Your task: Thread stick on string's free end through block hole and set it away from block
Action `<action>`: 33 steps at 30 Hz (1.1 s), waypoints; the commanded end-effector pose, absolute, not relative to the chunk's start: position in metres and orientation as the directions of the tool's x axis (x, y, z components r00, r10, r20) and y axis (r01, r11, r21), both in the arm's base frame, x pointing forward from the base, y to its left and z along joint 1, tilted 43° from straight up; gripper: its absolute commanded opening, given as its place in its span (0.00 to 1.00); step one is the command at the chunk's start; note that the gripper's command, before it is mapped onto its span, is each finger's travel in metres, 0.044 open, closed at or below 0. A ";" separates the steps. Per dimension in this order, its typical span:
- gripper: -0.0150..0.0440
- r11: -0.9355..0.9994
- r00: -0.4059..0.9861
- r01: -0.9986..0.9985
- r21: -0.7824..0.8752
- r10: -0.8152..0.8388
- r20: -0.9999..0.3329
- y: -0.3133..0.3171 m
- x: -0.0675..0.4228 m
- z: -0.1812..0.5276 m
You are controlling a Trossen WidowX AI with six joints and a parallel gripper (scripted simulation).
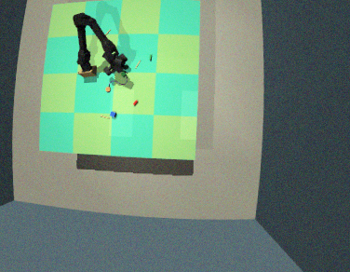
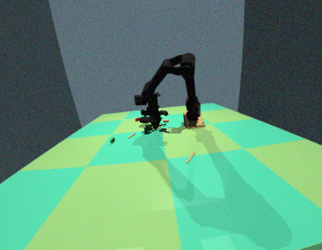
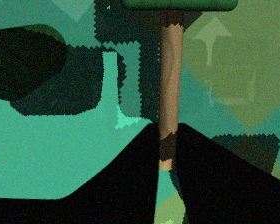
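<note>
dark rounded object at left in wrist view, stick at centre extending from green block, gripper fingers clenched on stick near its protruding end.

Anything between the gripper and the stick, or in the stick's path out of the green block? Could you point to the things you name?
Nothing visible: the gripper (image 1: 122,74) (image 2: 156,127) (image 3: 165,132) is shut on the stick (image 3: 171,75), with only bare stick up to the green block (image 3: 181,4). The dark rounded object (image 3: 28,62) lies off to one side.
</note>
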State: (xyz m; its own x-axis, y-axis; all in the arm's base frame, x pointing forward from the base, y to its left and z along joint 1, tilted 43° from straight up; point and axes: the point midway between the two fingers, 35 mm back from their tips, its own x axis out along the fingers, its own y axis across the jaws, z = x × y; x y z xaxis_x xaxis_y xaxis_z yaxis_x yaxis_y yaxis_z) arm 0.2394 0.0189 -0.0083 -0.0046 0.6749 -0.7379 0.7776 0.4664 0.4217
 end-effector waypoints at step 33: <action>0.25 0.466 -0.012 0.781 0.416 0.677 -0.736 0.041 0.214 0.011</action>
